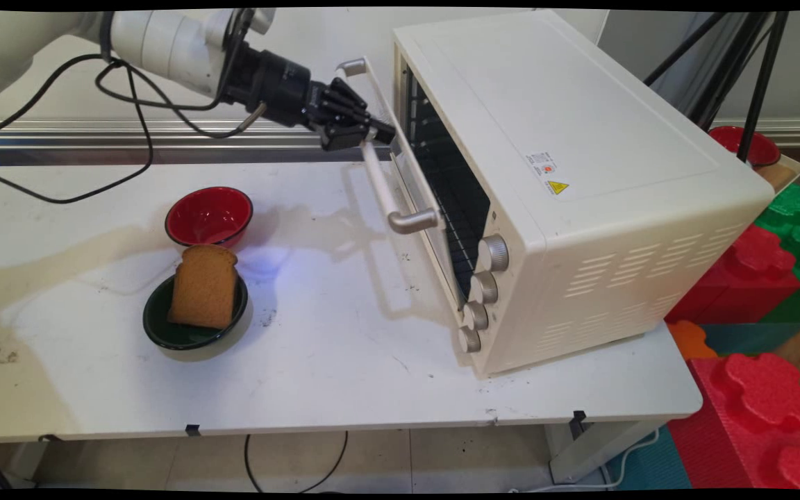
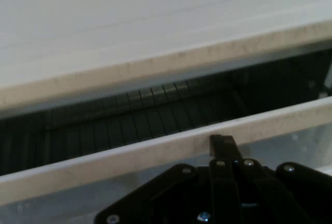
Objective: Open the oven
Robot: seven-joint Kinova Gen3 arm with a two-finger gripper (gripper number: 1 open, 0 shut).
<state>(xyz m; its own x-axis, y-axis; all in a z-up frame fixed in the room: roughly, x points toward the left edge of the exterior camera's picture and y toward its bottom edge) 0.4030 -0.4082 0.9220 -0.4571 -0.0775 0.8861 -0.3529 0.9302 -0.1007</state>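
- You see the hand (image 1: 380,132) slanting down from the upper left, its tip against the top edge of the oven door (image 1: 414,187) of the cream toaster oven (image 1: 580,173).
- In the hand view the fingers (image 2: 222,142) sit pressed together with no gap, their tips meeting the door's top rim (image 2: 155,154); nothing is gripped between them.
- The door stands slightly ajar, tilted out from the oven body, and through the gap you look at the dark wire rack (image 2: 135,117) inside.
- The door's white handle bar (image 1: 379,173) runs just below the hand, at about 6 o'clock from it.
- Four knobs (image 1: 483,288) line the oven's front at its near end.
- On the bench (image 1: 344,361), at about 7 o'clock from the hand and well apart from it, you find a red bowl (image 1: 209,215).
- Just nearer to you a dark green bowl (image 1: 192,326) holds a slice of brown bread (image 1: 204,286) leaning upright.
- At the right, beyond the bench, red and green foam blocks (image 1: 761,389) are stacked.
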